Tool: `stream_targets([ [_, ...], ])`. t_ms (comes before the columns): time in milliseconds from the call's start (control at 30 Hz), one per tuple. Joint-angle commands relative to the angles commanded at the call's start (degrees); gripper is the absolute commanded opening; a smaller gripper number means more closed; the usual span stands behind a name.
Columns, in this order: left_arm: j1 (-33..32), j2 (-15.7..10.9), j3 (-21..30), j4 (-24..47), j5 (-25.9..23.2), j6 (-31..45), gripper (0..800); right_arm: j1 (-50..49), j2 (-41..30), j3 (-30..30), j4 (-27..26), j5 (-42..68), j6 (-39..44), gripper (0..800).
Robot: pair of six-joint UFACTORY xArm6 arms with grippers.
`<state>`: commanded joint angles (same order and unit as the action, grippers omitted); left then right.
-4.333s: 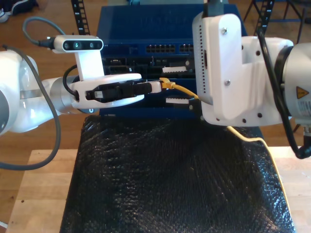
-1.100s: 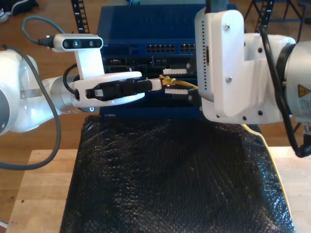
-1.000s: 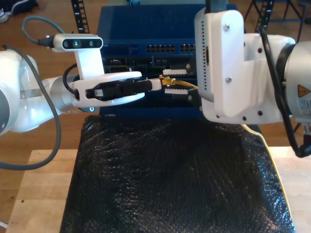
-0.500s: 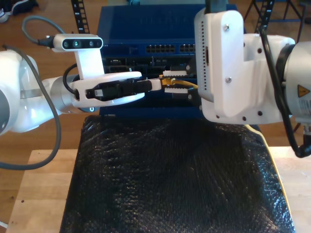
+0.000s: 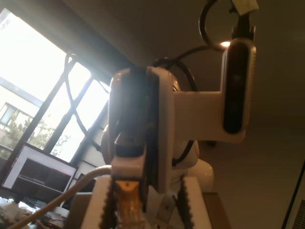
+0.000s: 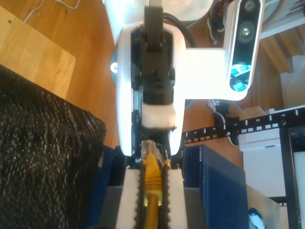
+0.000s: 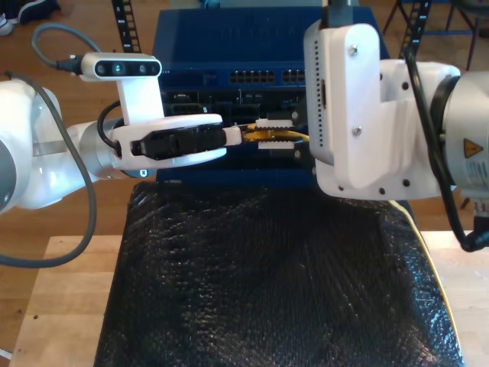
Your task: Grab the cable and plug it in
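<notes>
Two arms meet over the middle of the scene, and the job looks roughly half done. By size first: the wooden table carries a black mat across the six o'clock half of the exterior view, and a blue network switch stands beyond it at twelve o'clock, with a row of ports along its face. My second tool reaches in from three o'clock of that view, its serrated fingers pressed together on the cable, pinching it just behind the plug. My first tool reaches in from nine o'clock and faces the plug's tip. Its serrated fingers stand apart on either side of the plug, so I judge it spread rather than gripping, though the view is dim. The cable is therefore off the mat, held in the air in front of the switch, near the centre of the exterior view. Grabbing is done. The plug sits in no port as far as I can see, so what remains is to turn it toward a port, carry it there and push it home.
</notes>
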<state>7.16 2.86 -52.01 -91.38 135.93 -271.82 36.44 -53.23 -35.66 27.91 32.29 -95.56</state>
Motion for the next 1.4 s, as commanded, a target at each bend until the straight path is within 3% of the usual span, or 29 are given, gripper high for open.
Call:
stream_targets([
  [300,0.00,-0.09,-0.09,0.00,-0.18,0.00,484,0.00,0.00,-0.09,0.09,0.00,0.00,1],
  [400,0.00,-0.09,-0.09,0.00,-0.44,0.00,621,0.00,0.00,-0.18,0.09,0.00,0.00,1],
  [633,0.26,-0.18,-0.09,0.00,-3.16,-0.09,789,-0.09,0.00,-0.44,0.18,-0.09,0.18,0],
  [867,0.97,-0.44,-0.18,0.18,-7.47,0.09,793,-0.62,0.26,-1.05,-0.09,-0.18,3.16,0],
  [1167,6.68,-0.44,-2.37,0.62,-14.51,0.26,795,-3.08,1.32,-2.37,-0.09,-0.09,5.63,0],
  [1400,12.13,-0.53,-6.33,7.38,-19.43,0.35,797,-5.80,4.31,-4.31,-0.18,0.62,8.44,0],
])
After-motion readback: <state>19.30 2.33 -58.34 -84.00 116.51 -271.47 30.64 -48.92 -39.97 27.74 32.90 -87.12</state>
